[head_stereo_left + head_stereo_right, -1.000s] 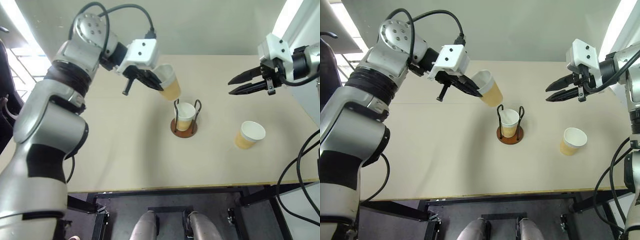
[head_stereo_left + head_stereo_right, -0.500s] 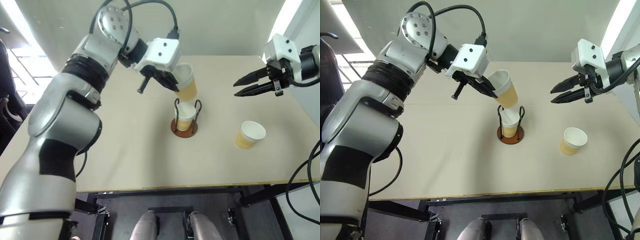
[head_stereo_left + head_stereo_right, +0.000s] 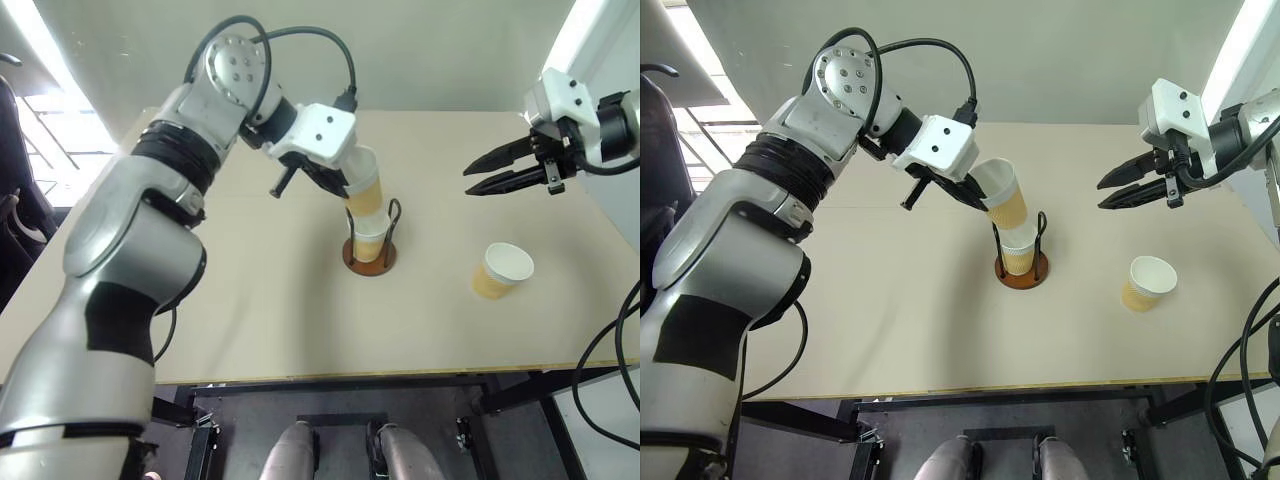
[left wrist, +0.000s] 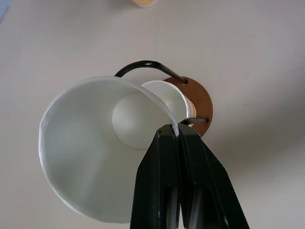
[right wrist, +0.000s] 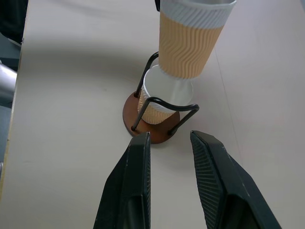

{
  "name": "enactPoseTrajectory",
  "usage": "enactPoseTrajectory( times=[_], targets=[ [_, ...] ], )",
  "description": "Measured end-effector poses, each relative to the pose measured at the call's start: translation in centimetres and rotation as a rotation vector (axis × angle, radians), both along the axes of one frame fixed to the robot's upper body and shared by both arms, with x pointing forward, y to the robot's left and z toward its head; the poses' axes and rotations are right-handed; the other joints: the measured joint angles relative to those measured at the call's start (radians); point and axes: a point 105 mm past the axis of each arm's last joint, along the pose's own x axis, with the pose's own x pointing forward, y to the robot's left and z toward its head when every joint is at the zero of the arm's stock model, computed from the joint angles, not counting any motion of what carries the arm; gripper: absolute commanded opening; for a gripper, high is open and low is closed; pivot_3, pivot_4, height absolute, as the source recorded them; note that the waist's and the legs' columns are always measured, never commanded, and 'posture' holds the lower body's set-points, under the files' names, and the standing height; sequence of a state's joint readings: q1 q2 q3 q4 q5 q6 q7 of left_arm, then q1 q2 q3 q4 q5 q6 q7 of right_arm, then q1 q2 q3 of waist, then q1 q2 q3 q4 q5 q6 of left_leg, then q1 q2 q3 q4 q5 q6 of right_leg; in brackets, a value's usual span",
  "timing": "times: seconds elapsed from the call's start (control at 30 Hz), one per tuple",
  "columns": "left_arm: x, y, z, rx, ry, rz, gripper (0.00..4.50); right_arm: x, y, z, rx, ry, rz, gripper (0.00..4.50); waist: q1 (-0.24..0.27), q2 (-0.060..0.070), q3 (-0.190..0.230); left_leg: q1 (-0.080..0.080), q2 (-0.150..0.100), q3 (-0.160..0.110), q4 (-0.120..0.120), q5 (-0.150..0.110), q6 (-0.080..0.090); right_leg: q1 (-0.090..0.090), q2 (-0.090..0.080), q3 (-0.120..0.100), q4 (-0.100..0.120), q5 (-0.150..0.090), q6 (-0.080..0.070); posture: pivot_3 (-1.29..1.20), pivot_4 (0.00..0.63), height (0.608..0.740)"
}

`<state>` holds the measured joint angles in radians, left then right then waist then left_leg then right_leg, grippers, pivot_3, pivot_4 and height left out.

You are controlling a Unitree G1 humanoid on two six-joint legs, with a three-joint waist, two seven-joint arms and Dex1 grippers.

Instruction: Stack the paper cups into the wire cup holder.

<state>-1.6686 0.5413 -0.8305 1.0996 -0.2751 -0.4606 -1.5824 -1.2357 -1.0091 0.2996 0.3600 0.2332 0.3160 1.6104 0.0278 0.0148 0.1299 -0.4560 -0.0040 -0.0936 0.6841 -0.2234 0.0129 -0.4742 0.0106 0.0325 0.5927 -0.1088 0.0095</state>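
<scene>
My left gripper (image 3: 346,184) is shut on the rim of a tan paper cup (image 3: 364,190), one finger inside and one outside. That cup tilts, and its bottom sits at the mouth of a second paper cup (image 3: 368,241) standing in the wire cup holder (image 3: 349,260). From the left wrist view I look down into the held cup (image 4: 86,157), with the holder's brown base (image 4: 202,102) behind it. A third cup (image 3: 500,270) stands upright on the table to the right. My right gripper (image 3: 468,181) hovers open and empty above the table's right side, pointing toward the holder (image 5: 131,112).
The beige table (image 3: 250,300) carries nothing else. Its front edge runs along the bottom of the eye views, and a wall lies behind its far edge. Black cables hang by the table's right end.
My left gripper carried the cup right and down, from beside the holder to the mouth of the cup inside it. The right gripper stayed still.
</scene>
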Motion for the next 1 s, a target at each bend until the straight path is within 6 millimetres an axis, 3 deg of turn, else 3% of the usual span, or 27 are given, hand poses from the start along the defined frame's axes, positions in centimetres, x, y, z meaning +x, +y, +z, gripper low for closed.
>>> enactPoseTrajectory(
  times=[0.67, 0.77, 1.0],
  targets=[
    [0.4, -0.2, -2.0, 0.051, 0.000, -0.014, 0.03, -0.1, 0.1, -0.4, -0.004, 0.011, 0.001, 1.27, 0.002, 0.000, 0.000, 0.001, 0.000, 0.000, 0.002, 0.000, 0.001, 0.001, 0.000, 0.000, 0.000, 0.000, 0.001, 0.00, 0.150, 0.740],
    [0.4, -0.5, -2.1, 0.045, -0.007, -0.027, 0.60, -0.1, 0.1, -0.3, -0.004, 0.010, 0.002, 1.27, 0.001, 0.000, 0.000, 0.001, 0.000, 0.000, 0.002, -0.001, 0.001, 0.002, 0.000, 0.000, 0.000, 0.000, 0.001, 0.00, 0.150, 0.740],
    [0.4, -1.1, -1.8, 0.012, -0.018, -0.045, 3.03, -0.1, 0.1, -0.4, -0.005, 0.010, 0.002, 1.27, 0.002, 0.000, 0.000, 0.001, 0.000, 0.000, 0.002, -0.001, 0.001, 0.002, -0.001, 0.000, 0.000, 0.000, 0.001, 0.00, 0.150, 0.740]
  ],
)
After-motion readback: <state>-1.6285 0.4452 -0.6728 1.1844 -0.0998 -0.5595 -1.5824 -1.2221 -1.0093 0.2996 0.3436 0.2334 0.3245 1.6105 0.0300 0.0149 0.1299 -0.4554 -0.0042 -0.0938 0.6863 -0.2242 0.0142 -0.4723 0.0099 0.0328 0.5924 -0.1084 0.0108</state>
